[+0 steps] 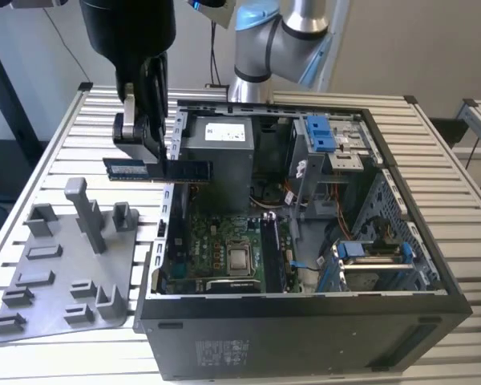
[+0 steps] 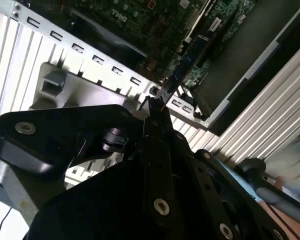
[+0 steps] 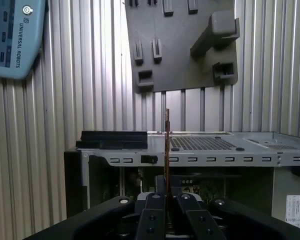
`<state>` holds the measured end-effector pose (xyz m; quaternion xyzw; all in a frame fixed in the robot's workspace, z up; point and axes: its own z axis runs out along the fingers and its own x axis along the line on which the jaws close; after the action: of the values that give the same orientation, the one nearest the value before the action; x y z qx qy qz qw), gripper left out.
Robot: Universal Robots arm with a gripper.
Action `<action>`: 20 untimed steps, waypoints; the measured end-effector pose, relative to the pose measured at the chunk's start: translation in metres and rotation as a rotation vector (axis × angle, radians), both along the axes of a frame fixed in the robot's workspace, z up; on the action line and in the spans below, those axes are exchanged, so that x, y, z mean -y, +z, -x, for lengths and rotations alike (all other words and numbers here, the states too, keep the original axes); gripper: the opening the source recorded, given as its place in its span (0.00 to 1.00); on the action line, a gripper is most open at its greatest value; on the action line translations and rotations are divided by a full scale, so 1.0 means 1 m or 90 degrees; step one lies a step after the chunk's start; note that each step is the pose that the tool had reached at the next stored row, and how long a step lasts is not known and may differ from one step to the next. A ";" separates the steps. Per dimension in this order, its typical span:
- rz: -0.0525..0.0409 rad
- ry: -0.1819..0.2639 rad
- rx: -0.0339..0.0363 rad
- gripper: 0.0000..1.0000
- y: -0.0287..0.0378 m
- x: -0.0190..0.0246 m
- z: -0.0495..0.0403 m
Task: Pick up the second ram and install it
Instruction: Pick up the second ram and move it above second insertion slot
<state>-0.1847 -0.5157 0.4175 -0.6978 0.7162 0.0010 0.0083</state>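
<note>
Gripping the memory stick [image 1: 188, 169] by its middle, the gripper [image 1: 154, 159] hangs over the side wall of the open computer case [image 1: 305, 337], on the exterior view's left. Its fingers [image 1: 148, 144] are clenched on the board, which lies level in the air with its long edge down, clear of both the grey holder tray [image 1: 56, 273] and the slatted surface [image 1: 64, 128]. In the first wrist view the stick [image 3: 167, 145] shows edge-on, straight out from the gripper [image 3: 167, 197], crossing the case rim.

By my reading the pick-up is done and the carry toward the motherboard [image 1: 216, 241] is in hand; nothing is seated yet. Installing would call for lining the stick's edge up with a free slot and pressing it down squarely. I cannot tell which slot is free.
</note>
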 end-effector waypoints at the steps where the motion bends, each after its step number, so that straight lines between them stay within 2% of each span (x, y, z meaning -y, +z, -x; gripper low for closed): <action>1: 0.0000 0.000 0.0000 0.14 0.0000 0.0000 -0.0030; 12: 0.0000 0.000 0.0000 0.14 0.0000 -0.0001 -0.0349; 20: 0.0000 -0.001 0.0000 0.14 0.0000 -0.0001 -0.0643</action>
<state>-0.1205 -0.5156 0.4175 -0.6975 0.7165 0.0010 0.0083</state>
